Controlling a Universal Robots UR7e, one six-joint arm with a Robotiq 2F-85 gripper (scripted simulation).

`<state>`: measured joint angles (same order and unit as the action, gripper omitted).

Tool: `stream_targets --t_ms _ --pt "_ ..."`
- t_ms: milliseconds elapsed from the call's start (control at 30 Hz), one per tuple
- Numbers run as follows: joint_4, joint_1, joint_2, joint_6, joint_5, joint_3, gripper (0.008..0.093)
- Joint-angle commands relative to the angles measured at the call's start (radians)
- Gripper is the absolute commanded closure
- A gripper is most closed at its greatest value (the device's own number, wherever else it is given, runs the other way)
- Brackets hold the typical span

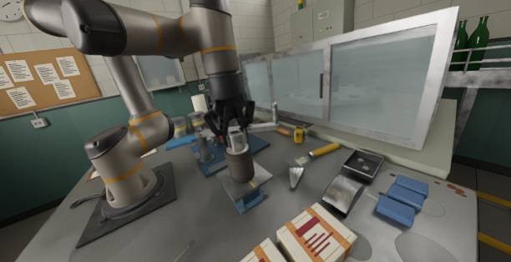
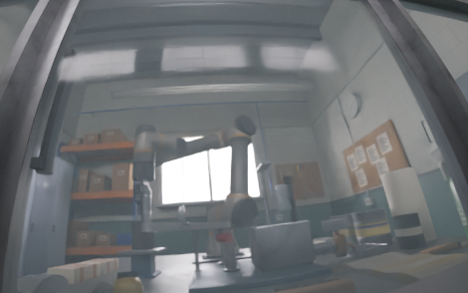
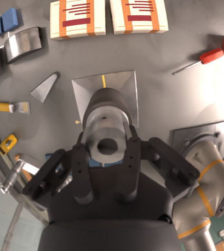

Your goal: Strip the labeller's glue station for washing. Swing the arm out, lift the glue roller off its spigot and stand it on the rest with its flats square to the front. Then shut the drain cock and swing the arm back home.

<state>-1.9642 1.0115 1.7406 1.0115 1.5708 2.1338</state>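
The glue roller, a dark cylinder with a silver flatted neck and a bored top, stands upright on the metal rest plate, which carries a yellow mark at its front edge. My gripper hangs straight down over the roller with its fingers on the two flats of the silver neck. Behind it, the blue base of the glue station holds the bare spigot post. The swing arm reaches toward the guard window. The drain cock is not visible to me.
The robot's base rises close on the left of the rest. To the right lie a scraper, a metal wedge, a curved plate, a tray and blue pads. Label boxes sit at the front edge.
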Motion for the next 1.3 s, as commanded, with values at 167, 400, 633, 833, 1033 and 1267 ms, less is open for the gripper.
stream_targets --t_ms 167,400,633,833,1033,1267 --pt "0.0 0.0 0.0 0.0 0.0 0.0 0.0444" --pt "0.0 0.0 0.0 0.0 0.0 0.0 0.0334" --pt "0.0 0.0 0.0 0.0 0.0 0.0 0.0334" --pt "0.001 0.0 0.0 0.0 0.0 -0.001 0.0334" --pt "0.007 0.0 0.003 0.0 0.0 -0.005 0.0334" --pt "0.023 0.0 0.009 0.0 0.0 -0.016 0.0334"
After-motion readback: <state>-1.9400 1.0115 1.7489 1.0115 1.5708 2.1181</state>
